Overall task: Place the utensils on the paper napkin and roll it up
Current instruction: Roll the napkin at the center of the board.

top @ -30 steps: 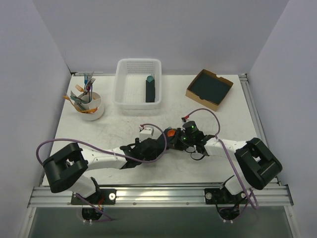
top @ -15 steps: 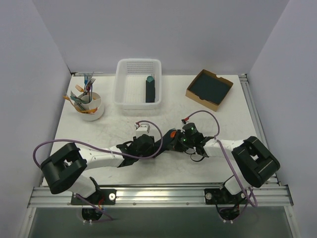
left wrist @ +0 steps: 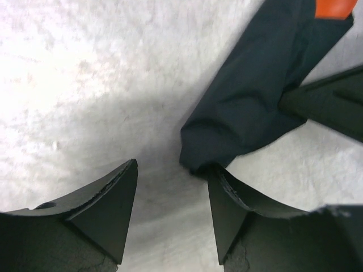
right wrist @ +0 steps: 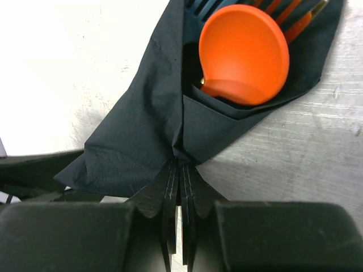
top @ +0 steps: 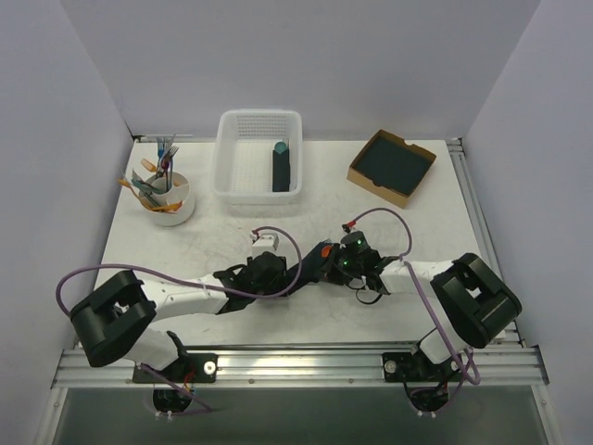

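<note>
1. Paper napkin (right wrist: 136, 136), half rolled around the orange utensils (right wrist: 244, 54), lies straight ahead of your right claw (right wrist: 178, 170), which is clenched on its folded edge.
2. Your left claw (left wrist: 173, 175) stands released with its jaws apart. The paper napkin's closed end lies just past its right finger.
3. Well beyond both claws are a white basket (top: 232, 176) holding a dark roll (top: 281, 169) with a teal tip, a cardboard box (top: 357, 171) of dark sheets (top: 394, 162) to the right, and a white cup (top: 176, 211) of cutlery to the left.
4. White table (top: 185, 250) stretches between the claws and those containers, and its near rail runs on your side of them.
</note>
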